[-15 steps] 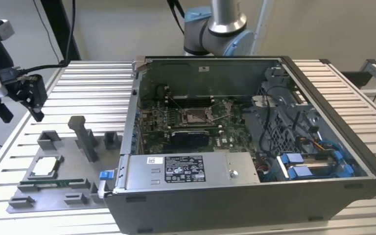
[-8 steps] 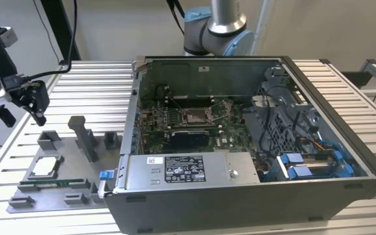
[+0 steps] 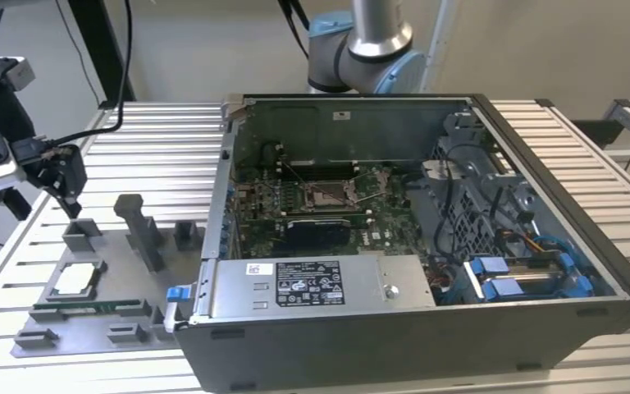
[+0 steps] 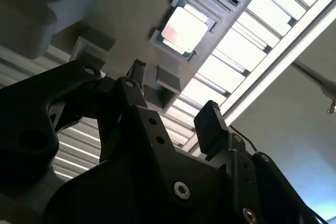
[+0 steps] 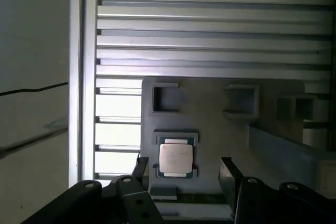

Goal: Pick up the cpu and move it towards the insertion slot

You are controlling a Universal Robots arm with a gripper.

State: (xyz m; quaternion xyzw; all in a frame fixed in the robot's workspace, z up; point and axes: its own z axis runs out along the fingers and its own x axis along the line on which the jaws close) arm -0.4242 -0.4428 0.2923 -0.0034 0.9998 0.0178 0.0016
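The cpu (image 3: 78, 279) is a small silvery square chip lying flat in a recess of the grey holder plate (image 3: 129, 332), at the exterior view's left. My gripper (image 3: 43, 201) hangs above and a little behind it, open, with nothing between its black fingers. In both wrist views the cpu (image 5: 175, 158) (image 4: 184, 27) lies beyond the fingertips (image 5: 227, 169), and the gripper (image 5: 184, 174) (image 4: 175, 95) does not touch it. The insertion slot (image 3: 326, 194), a silver-framed square socket, sits on the motherboard inside the open computer case, far to the exterior view's right of the gripper.
The open black computer case (image 3: 425, 328) stands beside the holder plate. A long green memory stick (image 3: 91, 308) lies on the plate in front of the cpu. Grey upright posts (image 3: 140, 230) rise from the plate. The slatted aluminium table's edge (image 3: 9, 254) runs close by.
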